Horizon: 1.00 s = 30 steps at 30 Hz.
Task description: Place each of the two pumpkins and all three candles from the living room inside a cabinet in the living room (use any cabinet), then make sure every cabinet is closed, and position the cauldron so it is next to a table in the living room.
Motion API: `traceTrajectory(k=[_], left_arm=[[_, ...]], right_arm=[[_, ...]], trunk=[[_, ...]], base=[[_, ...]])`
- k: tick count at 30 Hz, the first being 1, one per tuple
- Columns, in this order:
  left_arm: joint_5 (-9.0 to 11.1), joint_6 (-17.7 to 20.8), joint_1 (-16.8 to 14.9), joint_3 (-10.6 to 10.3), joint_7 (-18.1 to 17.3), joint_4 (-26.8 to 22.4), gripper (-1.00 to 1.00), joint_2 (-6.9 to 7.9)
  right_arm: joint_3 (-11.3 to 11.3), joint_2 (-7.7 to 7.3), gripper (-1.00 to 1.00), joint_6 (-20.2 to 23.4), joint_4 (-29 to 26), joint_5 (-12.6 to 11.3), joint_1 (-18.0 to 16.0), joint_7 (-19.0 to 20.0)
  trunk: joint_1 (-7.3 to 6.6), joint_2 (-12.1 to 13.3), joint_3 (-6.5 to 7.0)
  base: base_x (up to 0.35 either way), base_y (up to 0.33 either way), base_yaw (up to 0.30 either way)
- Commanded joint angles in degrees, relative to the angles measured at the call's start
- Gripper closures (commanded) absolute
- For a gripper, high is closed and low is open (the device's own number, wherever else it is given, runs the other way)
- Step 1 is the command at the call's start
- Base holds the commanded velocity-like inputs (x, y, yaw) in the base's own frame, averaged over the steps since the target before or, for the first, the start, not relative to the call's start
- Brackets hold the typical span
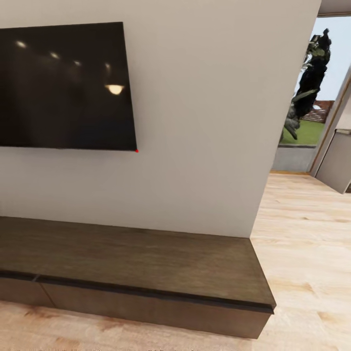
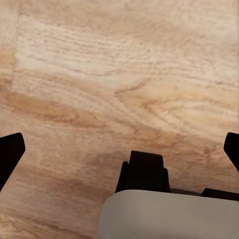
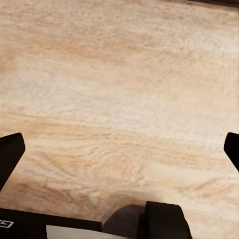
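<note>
The cabinet (image 1: 131,263) is a long, low dark-brown wood unit along the white wall, its flat top bare and its drawer fronts (image 1: 146,309) shut. The pumpkins, candles and cauldron are out of view. In the left wrist view my left gripper (image 2: 119,149) is open, its two black fingertips (image 2: 10,154) far apart above the pale wood floor with nothing between them. In the right wrist view my right gripper (image 3: 119,152) is open too, its fingertips (image 3: 10,154) spread wide over bare floor.
A large black TV (image 1: 66,85) hangs on the wall above the cabinet. Light wood floor (image 1: 302,253) stretches to the right of the cabinet's end, toward a doorway (image 1: 307,97) with a dark plant and grass outside. Part of the robot's base (image 2: 164,214) shows under the left gripper.
</note>
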Motion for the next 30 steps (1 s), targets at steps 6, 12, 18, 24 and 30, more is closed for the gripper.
traceTrajectory(k=[6, 12, 18, 24, 30], left_arm=[[0.0, 0.0, 0.0, 0.0, 0.0, 0.0, -1.0, 0.0], [0.0, 0.0, 0.0, 0.0, 0.0, 0.0, -1.0, 0.0], [0.0, 0.0, 0.0, 0.0, 0.0, 0.0, -1.0, 0.0], [0.0, 0.0, 0.0, 0.0, 0.0, 0.0, -1.0, 0.0], [0.0, 0.0, 0.0, 0.0, 0.0, 0.0, -1.0, 0.0]], right_arm=[[0.0, -0.08, -1.0, 0.0, 0.0, 0.0, 0.0, 0.0], [0.0, -0.09, -1.0, 0.0, 0.0, 0.0, 0.0, 0.0], [0.0, -0.09, -1.0, 0.0, 0.0, 0.0, 0.0, 0.0], [0.0, -0.02, -1.0, -0.1, 0.0, 0.0, 0.0, 0.0], [0.0, 0.0, -1.0, -0.2, 0.0, 0.1, 0.0, 0.0]], trunk=[[0.0, 0.0, -0.55], [0.0, 0.0, -1.1], [0.0, 0.0, -1.64], [0.0, 0.0, -2.19], [0.0, 0.0, -2.74]], base=[[0.0, 0.0, 0.028], [0.0, 0.0, 0.001], [0.0, 0.0, 0.0], [0.0, 0.0, 0.0], [0.0, 0.0, 0.0]])
